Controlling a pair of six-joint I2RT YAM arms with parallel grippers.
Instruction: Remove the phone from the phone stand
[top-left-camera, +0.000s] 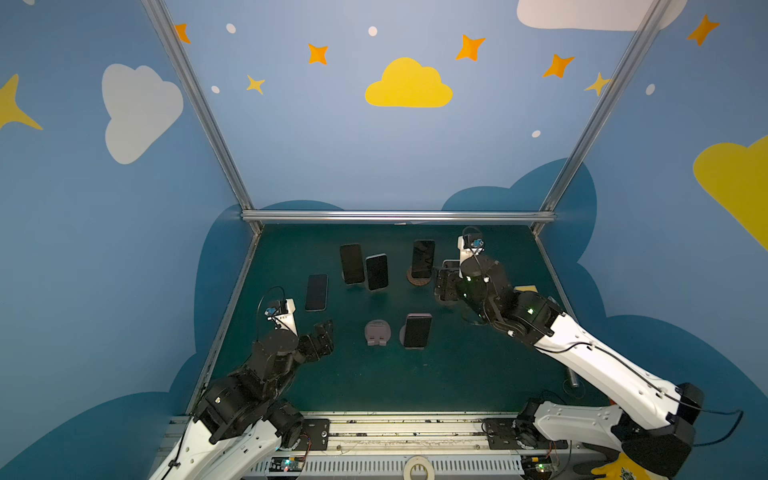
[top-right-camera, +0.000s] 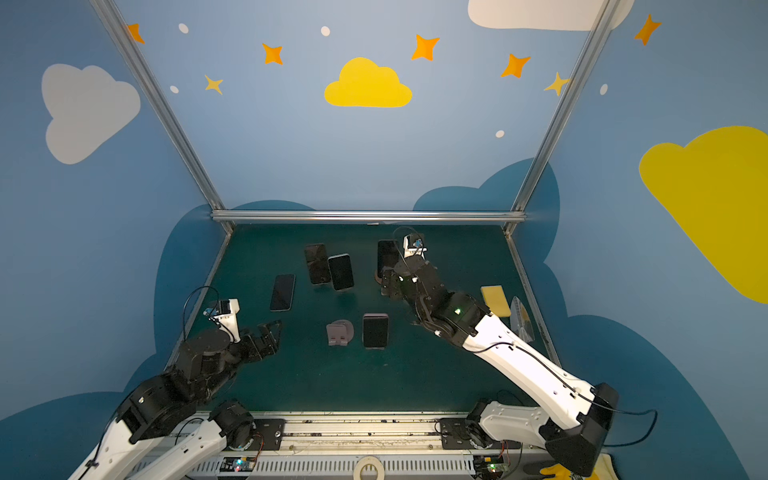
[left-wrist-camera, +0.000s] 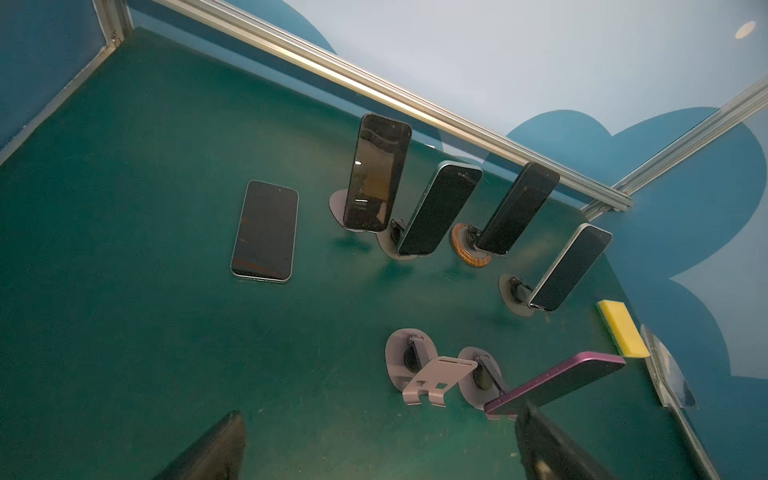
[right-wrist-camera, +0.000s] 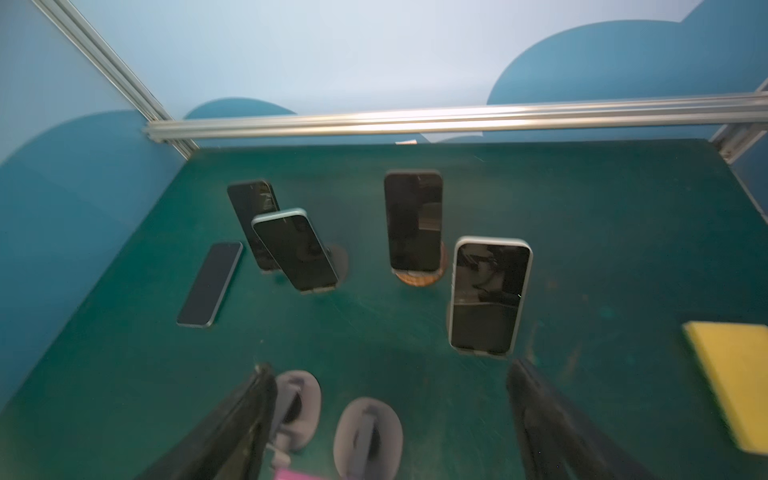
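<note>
Grey stand props the pale-rimmed phone just ahead of the right gripper, spread wide and empty like the idle left gripper; an off-centre pinch could drag the light stand along or topple both.

Wears glossy white shells on the long links well behind the left pincer and the right pincer. Turns to matte black blocks and round joints nearer each pincer. Carries a small white camera mount just behind the left pincer, under a thin black cable loop. Shows a green light on a black joint behind the right pincer, with a black cable trailing back over white. Ends in dark, tapering fingers.
</note>
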